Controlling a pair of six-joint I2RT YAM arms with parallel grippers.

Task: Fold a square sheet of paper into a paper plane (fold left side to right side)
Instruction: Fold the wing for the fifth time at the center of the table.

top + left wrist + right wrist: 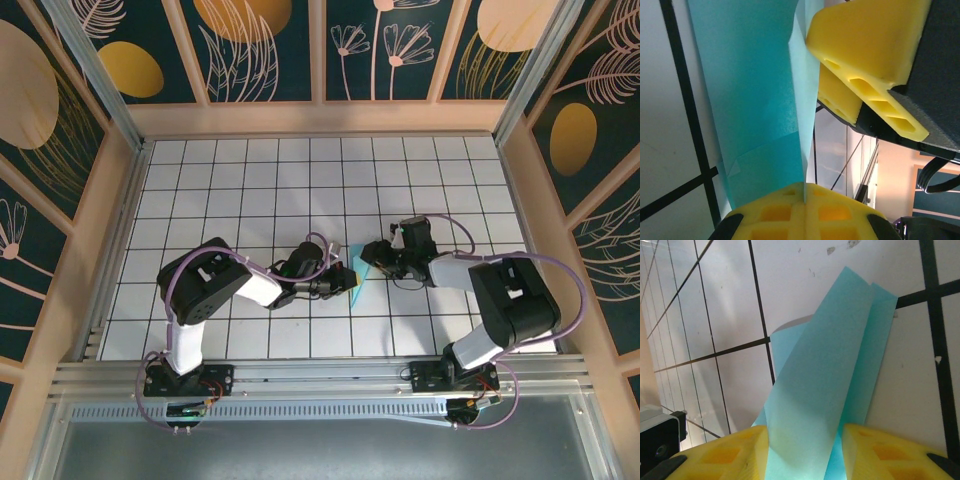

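The turquoise sheet of paper [358, 277] is folded into a narrow strip of creased layers and stands partly off the table between my two grippers. Whether it has a paper plane's pointed shape I cannot tell. My left gripper [345, 283] is shut on it. In the left wrist view its yellow pads [785, 212] pinch a thin raised edge of the paper [750, 90]. My right gripper [375, 258] faces it from the right. In the right wrist view the jaws of my right gripper [805, 450] stand apart, with the paper's long flap [830, 370] lying between them.
The white gridded table [250, 190] is boxed in by dark patterned walls in peach frames [320, 118] at the back and both sides. A metal rail [320, 375] runs along the near edge by the arm bases. The right gripper's yellow fingers [865, 65] sit close beside the paper in the left wrist view.
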